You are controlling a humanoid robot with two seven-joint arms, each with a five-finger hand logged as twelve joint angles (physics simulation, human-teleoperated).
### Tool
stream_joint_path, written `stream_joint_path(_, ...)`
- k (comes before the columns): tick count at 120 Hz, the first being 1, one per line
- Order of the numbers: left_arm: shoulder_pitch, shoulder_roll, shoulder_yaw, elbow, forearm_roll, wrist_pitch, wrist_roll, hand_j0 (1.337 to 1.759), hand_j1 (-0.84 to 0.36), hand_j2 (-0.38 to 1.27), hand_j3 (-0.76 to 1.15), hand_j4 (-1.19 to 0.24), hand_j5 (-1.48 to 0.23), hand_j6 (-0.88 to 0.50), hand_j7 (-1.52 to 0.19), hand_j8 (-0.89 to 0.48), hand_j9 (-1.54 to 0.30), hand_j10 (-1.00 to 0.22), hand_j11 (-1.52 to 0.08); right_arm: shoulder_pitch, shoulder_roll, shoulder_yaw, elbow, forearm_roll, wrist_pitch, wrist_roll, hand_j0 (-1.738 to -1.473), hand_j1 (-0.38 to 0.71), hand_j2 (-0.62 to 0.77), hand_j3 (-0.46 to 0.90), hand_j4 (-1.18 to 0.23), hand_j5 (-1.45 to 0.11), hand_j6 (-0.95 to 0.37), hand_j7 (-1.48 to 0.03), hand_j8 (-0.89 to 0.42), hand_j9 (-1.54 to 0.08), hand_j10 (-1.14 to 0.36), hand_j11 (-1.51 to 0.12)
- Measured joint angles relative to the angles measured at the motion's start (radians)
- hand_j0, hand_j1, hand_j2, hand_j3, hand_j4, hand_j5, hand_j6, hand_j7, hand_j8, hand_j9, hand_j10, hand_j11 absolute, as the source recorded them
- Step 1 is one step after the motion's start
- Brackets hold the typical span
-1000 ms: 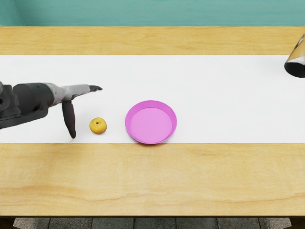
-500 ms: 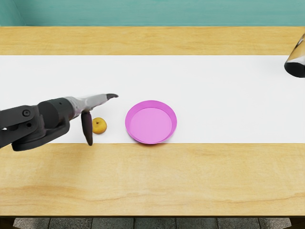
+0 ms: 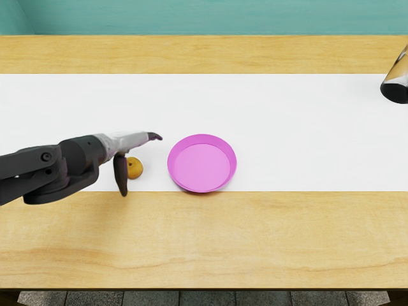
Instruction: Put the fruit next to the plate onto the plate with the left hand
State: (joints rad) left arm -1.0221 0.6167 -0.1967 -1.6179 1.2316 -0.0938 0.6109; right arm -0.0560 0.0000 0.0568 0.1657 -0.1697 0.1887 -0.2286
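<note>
On the wooden worktop point(image 3: 204, 236): the left robot hand point(image 3: 124, 150) open beside the fruit, with nothing in its hold.
A broad white strip point(image 3: 255, 108) runs across the worktop from edge to edge. The dark left arm point(image 3: 44, 172) enters from the left edge and reaches over the strip's near border. A pink plate point(image 3: 171, 167) sits on the strip near its front border. The left robot hand has its fingers point(image 3: 153, 136) stretched toward the plate and its thumb point(image 3: 121, 178) hanging down, spread wide apart. The small yellow fruit point(image 3: 134, 167) lies on the strip just left of the plate, apart from it, partly behind the thumb. Part of the right arm point(image 3: 396, 80) shows at the upper right edge.
</note>
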Motion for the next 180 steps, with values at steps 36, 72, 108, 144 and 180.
stream_joint_path(36,0.003,-0.024,0.001,0.024,0.021,0.003,0.000,1.658,0.04,0.05,0.00,-0.26,-0.33,-0.26,-0.33,-0.26,-0.33,-0.26,-0.33,-0.001,0.000,0.000,0.000,0.000,0.000,0.000,-1.658,-0.35,0.00,0.00,0.00,0.00,0.00,0.00,0.00,0.00,0.00,0.00)
stream_joint_path(72,0.023,-0.023,0.002,0.039,0.064,0.022,0.000,1.658,0.01,0.06,0.00,-0.29,-0.37,-0.29,-0.37,-0.29,-0.37,-0.29,-0.37,-0.002,0.000,0.000,-0.001,0.001,0.000,0.000,-1.658,-0.35,0.00,0.00,0.00,0.00,0.00,0.00,0.00,0.00,0.00,0.00)
stream_joint_path(108,0.031,-0.037,0.003,0.055,0.078,0.029,0.000,1.658,0.00,0.06,0.00,-0.30,-0.39,-0.30,-0.39,-0.30,-0.39,-0.30,-0.39,-0.002,0.000,0.000,-0.001,0.001,0.000,0.000,-1.658,-0.35,0.00,0.00,0.00,0.00,0.00,0.00,0.00,0.00,0.00,0.00)
stream_joint_path(144,0.045,-0.032,0.003,0.057,0.087,0.029,0.000,1.658,-0.01,0.06,0.00,-0.31,-0.39,-0.31,-0.39,-0.31,-0.39,-0.31,-0.39,-0.002,0.000,0.000,-0.001,0.001,0.000,0.000,-1.658,-0.35,0.00,0.00,0.00,0.00,0.00,0.00,0.00,0.00,0.00,0.00)
stream_joint_path(180,0.059,-0.029,0.003,0.057,0.109,0.035,0.000,1.658,-0.06,0.07,0.00,-0.34,-0.44,-0.35,-0.44,-0.35,-0.44,-0.34,-0.44,-0.002,0.000,0.000,-0.001,0.001,0.000,0.000,-1.658,-0.35,0.00,0.00,0.00,0.00,0.00,0.00,0.00,0.00,0.00,0.00)
